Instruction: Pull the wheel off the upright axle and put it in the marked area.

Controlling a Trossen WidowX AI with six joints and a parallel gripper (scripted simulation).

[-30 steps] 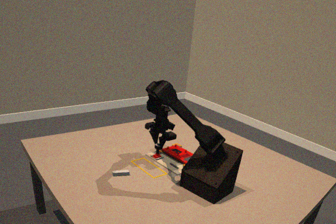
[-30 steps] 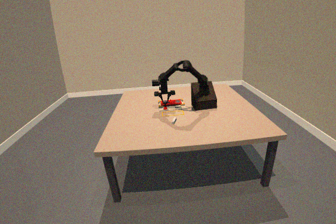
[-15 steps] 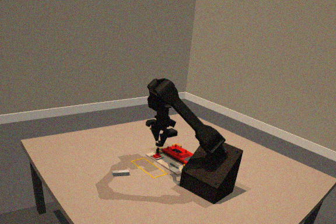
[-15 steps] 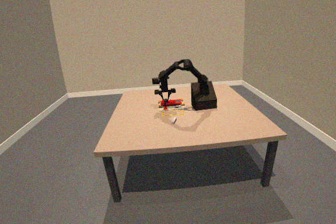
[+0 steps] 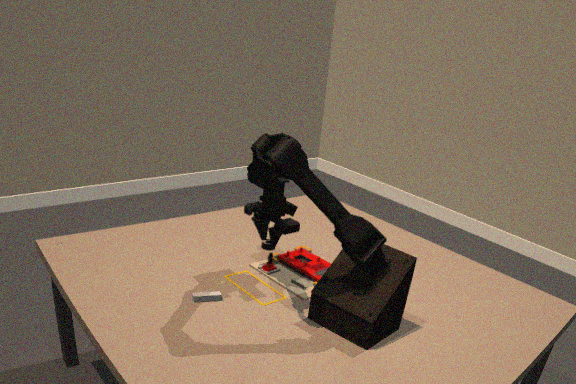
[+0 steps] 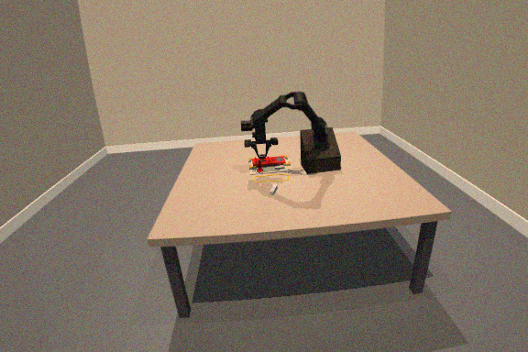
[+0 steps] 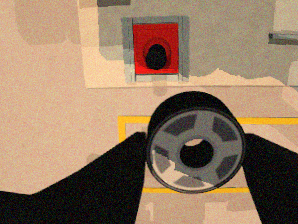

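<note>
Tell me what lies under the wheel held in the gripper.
In the wrist view the wheel hangs over the table and the yellow outline of the marked area. The wheel hides part of that outline; the axle stands bare beyond it.

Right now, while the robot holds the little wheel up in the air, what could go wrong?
The wheel is pinched only at its rim by the gripper, so it might slip and roll away. It hangs over the yellow marked area's near edge, so it could land on the line. Swinging low might bump the axle.
</note>
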